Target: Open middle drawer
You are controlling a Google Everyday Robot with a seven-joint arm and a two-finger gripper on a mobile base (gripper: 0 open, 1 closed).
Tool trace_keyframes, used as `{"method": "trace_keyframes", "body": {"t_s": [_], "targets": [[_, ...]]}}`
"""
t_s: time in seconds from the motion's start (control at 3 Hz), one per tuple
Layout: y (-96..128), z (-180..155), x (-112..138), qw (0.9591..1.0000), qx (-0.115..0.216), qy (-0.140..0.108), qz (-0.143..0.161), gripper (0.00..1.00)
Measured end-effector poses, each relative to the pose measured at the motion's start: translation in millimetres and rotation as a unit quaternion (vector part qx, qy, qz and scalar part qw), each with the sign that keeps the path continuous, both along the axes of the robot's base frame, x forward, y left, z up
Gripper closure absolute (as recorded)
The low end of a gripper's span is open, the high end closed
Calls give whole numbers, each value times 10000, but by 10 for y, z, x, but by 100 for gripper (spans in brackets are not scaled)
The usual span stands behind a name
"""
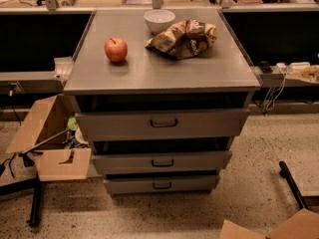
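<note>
A grey metal cabinet point(159, 78) stands in the centre with three drawer fronts stacked one above the other. The middle drawer point(199, 161) is the mid-sized front, with a small dark loop handle point(162, 162) at its centre. A wider, taller drawer front point(209, 123) is above it and a narrower one point(189, 184) below. Dark gaps show above each front. My gripper is out of view; no part of the arm shows in front of the cabinet.
On the cabinet top sit a red apple point(115, 50), a white bowl point(159, 20) and a crumpled snack bag point(183, 38). An open cardboard box point(47, 148) is on the floor at left, another box point(279, 229) at lower right, and a black rod point(293, 184) beside it.
</note>
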State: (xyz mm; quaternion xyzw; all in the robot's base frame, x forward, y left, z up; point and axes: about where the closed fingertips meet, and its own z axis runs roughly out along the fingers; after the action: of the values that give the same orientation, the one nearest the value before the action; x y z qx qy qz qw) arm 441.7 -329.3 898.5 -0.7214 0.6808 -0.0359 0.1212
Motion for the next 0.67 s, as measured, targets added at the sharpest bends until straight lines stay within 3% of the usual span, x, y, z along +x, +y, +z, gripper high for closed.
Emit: {"method": "trace_keyframes", "body": {"t_s": [0.33, 0.67], "targets": [[0, -1, 1, 10000, 1, 0, 0, 0], [-16, -486, 186, 9993, 257, 197, 195, 0]]}}
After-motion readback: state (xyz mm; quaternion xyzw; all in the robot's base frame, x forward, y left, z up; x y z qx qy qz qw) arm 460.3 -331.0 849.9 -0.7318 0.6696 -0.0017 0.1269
